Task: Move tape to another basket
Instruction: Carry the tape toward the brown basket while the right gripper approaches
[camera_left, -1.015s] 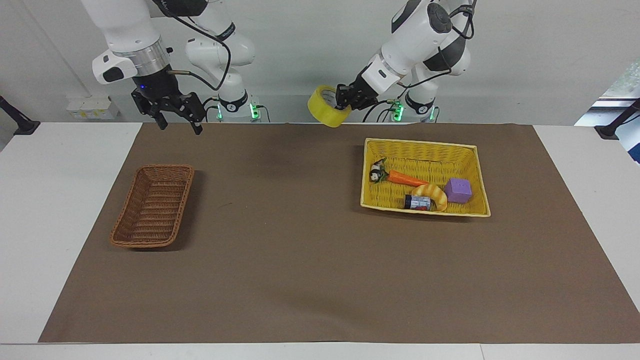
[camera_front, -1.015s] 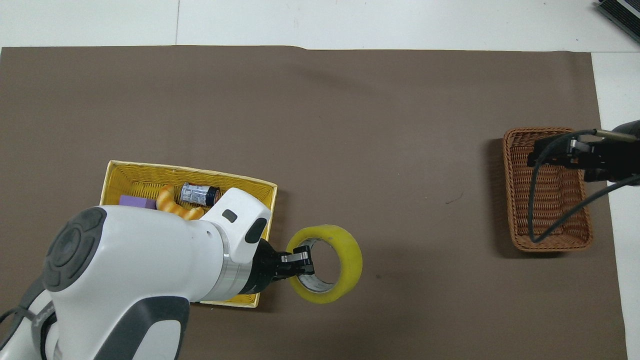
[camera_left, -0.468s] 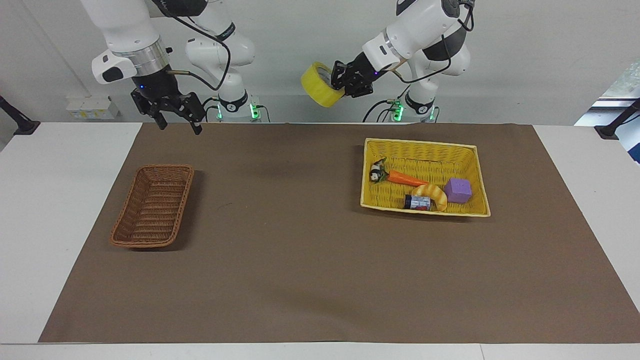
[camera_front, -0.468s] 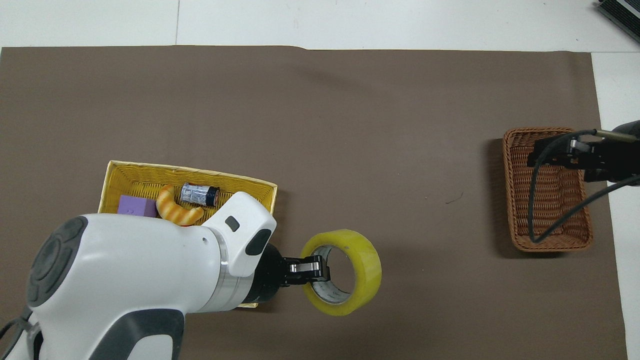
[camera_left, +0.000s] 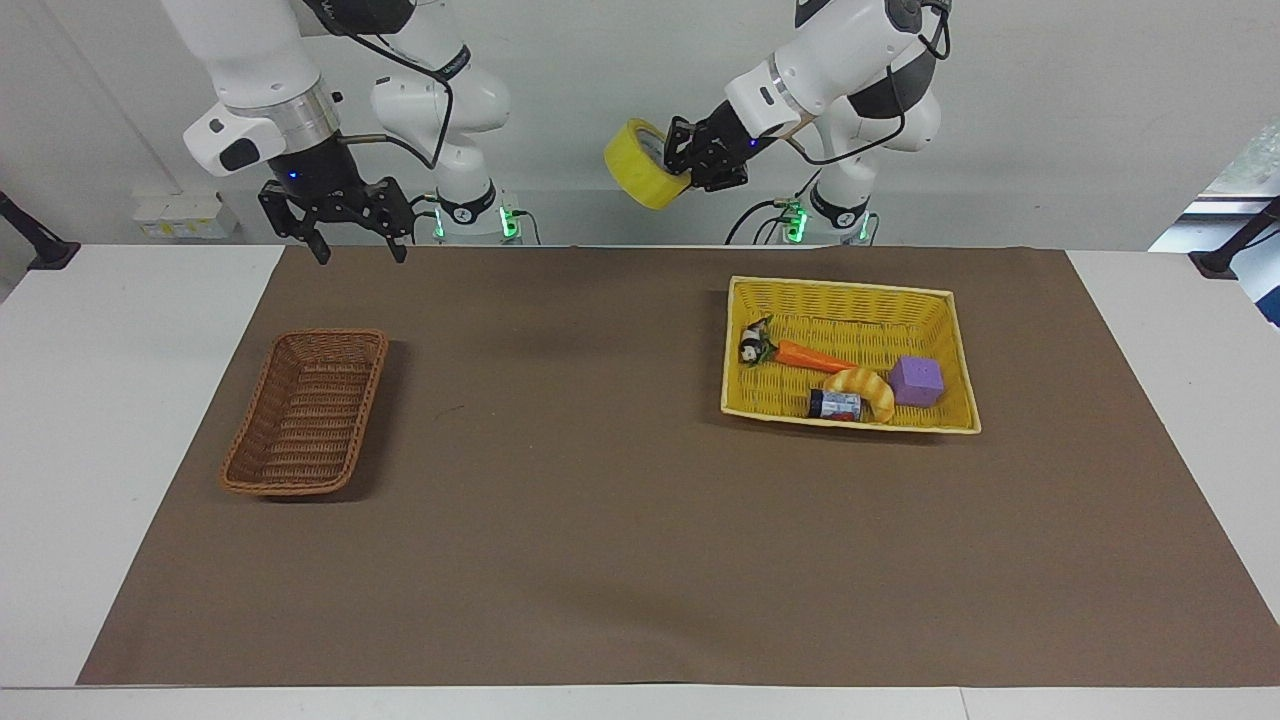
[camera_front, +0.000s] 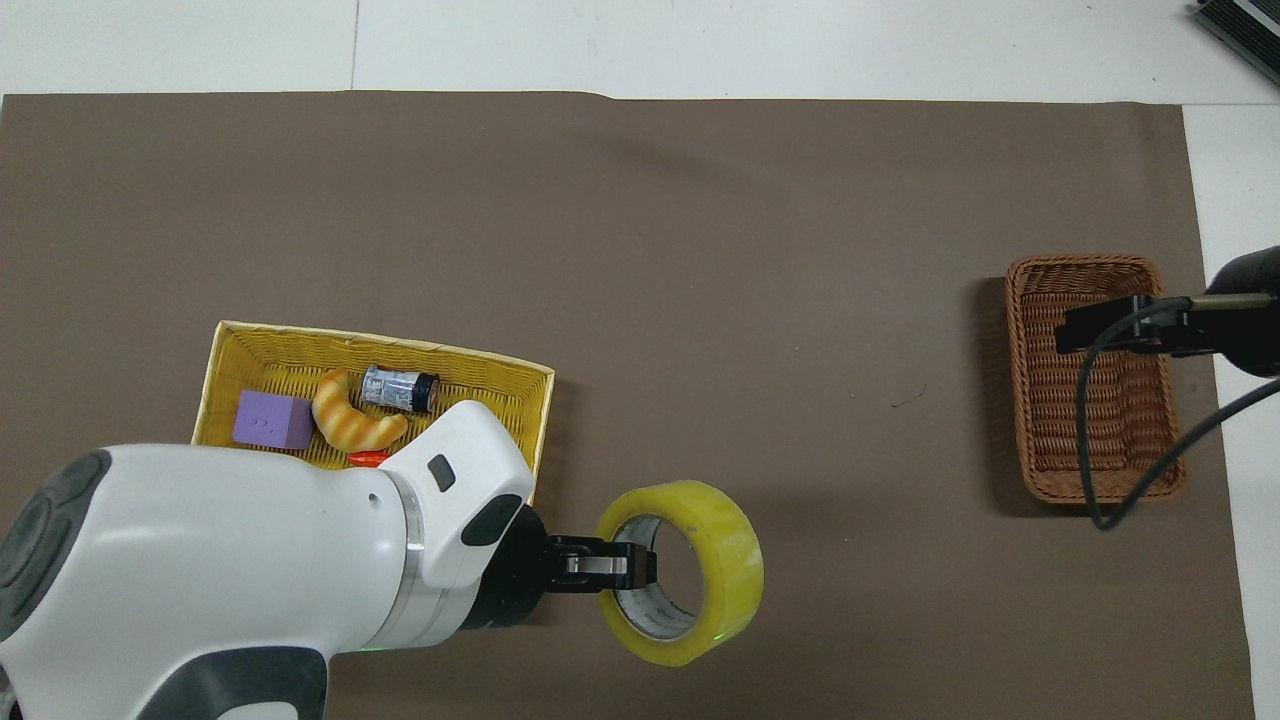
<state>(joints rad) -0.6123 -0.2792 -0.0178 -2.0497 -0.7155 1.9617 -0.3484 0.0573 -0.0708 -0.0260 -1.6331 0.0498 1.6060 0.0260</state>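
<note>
The tape (camera_left: 636, 176), a wide yellow roll with a pale core, hangs in my left gripper (camera_left: 690, 160), which is shut on the roll's wall, one finger inside the core. It is held high over the brown mat, between the two baskets and off the yellow basket's corner; the overhead view shows the tape (camera_front: 728, 560) and the left gripper (camera_front: 625, 567) too. The brown wicker basket (camera_left: 310, 420) lies empty toward the right arm's end (camera_front: 1130, 420). My right gripper (camera_left: 360, 245) is open and empty, held up over the mat's edge by that basket (camera_front: 1090, 328).
The yellow woven basket (camera_left: 840, 288) toward the left arm's end holds a purple cube (camera_left: 916, 380), a croissant (camera_left: 866, 388), a carrot (camera_left: 810, 355), a small can (camera_left: 835, 404) and a small panda toy (camera_left: 752, 347). A brown mat (camera_left: 600, 520) covers the table.
My left gripper has lifted the tape higher and carried it a little toward the right arm's end. The right gripper has turned at the wrist, staying in place and open.
</note>
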